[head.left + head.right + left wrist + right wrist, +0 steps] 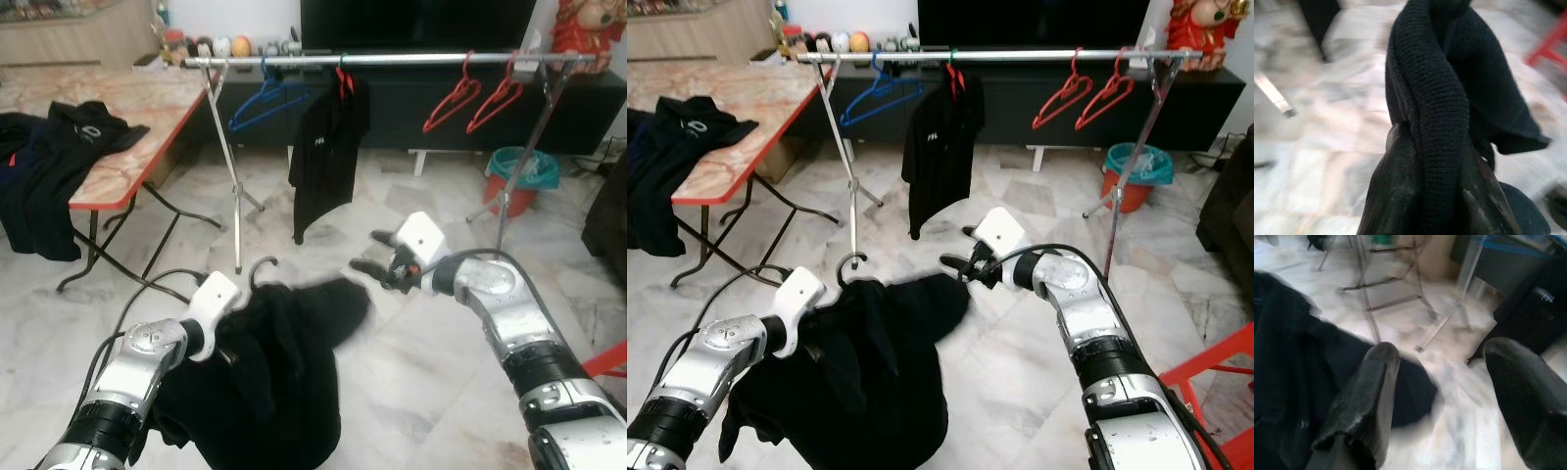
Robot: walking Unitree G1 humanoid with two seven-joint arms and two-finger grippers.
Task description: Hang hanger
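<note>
Hanger [263,269] with black shirt [265,362] on it is low, held in the air, well short of the rail [392,61], so lifting and hooking are left. Left gripper [1437,166] is clamped on the shirt's knit collar; right gripper [377,253] is wide apart, empty, just beside the shirt's edge. Far off, another shirt already hangs on the rail.

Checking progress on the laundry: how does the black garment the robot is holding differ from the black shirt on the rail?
The held black garment is bunched and drooping, clamped in the left end effector; the black shirt hangs flat and spread. The held garment's hanger hook is free in the air; the shirt's hanger is hooked on the rail. The held garment sits low, the shirt high. Both are black, both on hangers.
</note>
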